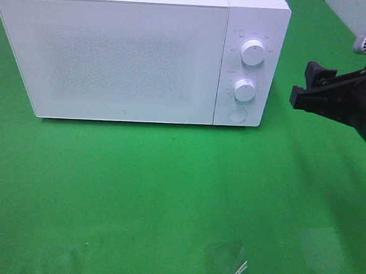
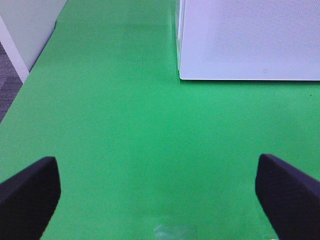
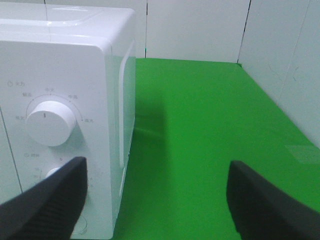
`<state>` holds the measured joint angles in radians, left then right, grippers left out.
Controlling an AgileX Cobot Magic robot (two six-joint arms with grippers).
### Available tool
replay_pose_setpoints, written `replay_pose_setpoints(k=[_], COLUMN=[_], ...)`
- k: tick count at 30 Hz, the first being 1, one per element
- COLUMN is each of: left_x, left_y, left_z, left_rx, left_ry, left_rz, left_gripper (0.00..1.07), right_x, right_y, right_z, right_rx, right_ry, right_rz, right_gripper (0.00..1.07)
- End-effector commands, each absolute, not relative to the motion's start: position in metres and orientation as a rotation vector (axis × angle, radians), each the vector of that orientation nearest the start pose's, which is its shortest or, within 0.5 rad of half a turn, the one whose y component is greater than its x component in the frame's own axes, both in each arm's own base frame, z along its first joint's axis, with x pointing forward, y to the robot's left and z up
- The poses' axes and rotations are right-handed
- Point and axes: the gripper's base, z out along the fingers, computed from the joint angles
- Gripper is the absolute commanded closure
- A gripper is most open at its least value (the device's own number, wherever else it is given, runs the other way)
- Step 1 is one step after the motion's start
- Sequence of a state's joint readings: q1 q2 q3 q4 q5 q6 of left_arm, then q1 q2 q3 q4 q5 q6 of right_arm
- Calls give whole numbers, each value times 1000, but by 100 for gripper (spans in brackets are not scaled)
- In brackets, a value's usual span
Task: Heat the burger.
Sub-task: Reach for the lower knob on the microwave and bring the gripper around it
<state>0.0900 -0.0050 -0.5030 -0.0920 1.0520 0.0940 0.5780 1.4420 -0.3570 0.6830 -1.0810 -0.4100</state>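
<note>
Green tabletop (image 2: 130, 125) up front. Left gripper (image 2: 159, 200) hangs over it, jaws spread wide, empty. Right gripper (image 3: 157, 200) is also wide open and empty, near the white microwave (image 1: 138, 53) knobs (image 3: 50, 122). Door (image 1: 81, 75) is closed, and I can't tell where the burger is.

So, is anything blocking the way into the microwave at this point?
Yes: the microwave's door is shut, covering its front. The open right gripper hangs beside the knobs, apart. No burger shows in any view.

The green table (image 1: 136, 190) carried one white microwave (image 1: 125, 59), standing upright toward the rear, door closed.
</note>
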Motion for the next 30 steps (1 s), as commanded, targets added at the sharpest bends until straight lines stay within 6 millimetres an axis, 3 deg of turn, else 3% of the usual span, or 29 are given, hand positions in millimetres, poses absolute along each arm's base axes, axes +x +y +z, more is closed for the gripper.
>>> replay_pose_setpoints(k=[1,7,9,30], left_x=[-7,-7,-7,-7], left_y=[-8,-8,-8,-8], left_z=[279,279,279,279], left_rx=[7,7,7,7], left_ry=[1993,1993,1993,1993], left_rz=[4,4,4,4], left_gripper=[9,9,9,9], right_x=[222,232,244,280], right_y=[90,111,122,156], right_z=[202,189,180,141], right_rx=[-15,-6,-24,-64], right_ry=[1576,1600,1616,1623], right_rz=[-56,-4,-6,57], right_gripper=[34,34,34,34])
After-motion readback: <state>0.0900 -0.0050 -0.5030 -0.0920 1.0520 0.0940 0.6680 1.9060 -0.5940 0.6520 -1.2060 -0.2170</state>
